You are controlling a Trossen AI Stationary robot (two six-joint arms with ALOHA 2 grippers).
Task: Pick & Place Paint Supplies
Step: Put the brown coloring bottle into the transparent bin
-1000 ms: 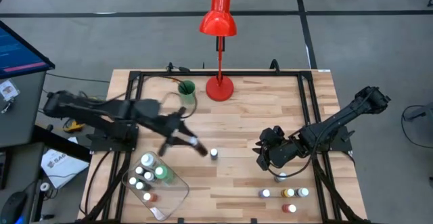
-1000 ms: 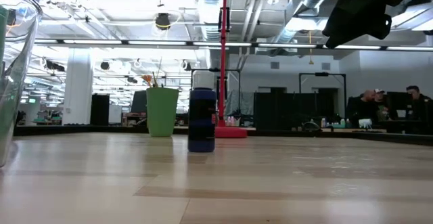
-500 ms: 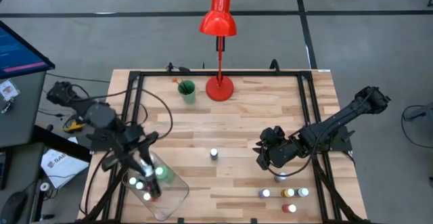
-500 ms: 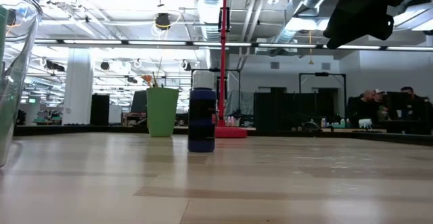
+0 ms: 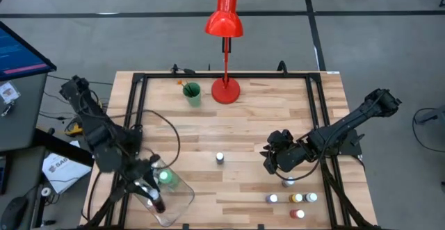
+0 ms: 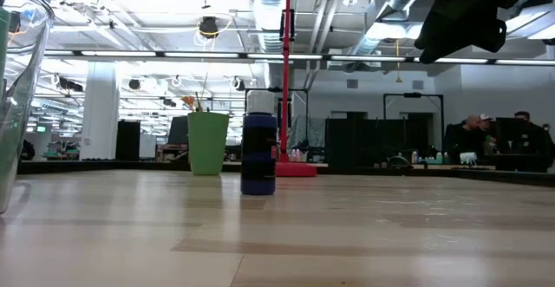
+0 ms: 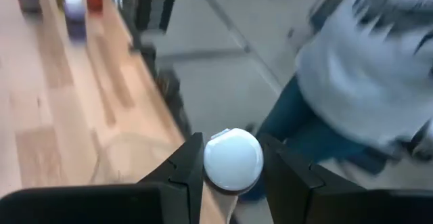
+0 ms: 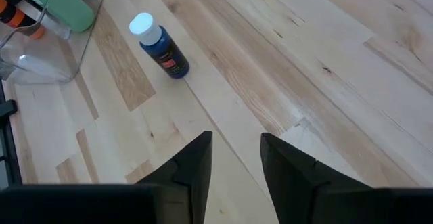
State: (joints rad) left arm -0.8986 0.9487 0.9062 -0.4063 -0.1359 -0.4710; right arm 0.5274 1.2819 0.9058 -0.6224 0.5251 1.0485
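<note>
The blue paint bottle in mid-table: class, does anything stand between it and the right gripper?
No. The blue paint bottle stands alone on bare wood; the open, empty right gripper faces it with nothing visible between.

Light wood-plank table point(image 5: 264, 119), black frame rails. Red lamp point(image 5: 224, 21), red base. Green cup point(image 5: 192, 94). Blue bottle point(image 8: 161, 47), white cap, red-black label. Large green bottle point(image 5: 165, 178) in clear tray point(image 5: 177, 206). Near the table's right front corner: yellow bottle point(image 5: 297, 198), red bottle point(image 5: 297, 213). White cap point(image 7: 233, 160) between dark fingers point(image 7: 183, 173). Grey floor.
</note>
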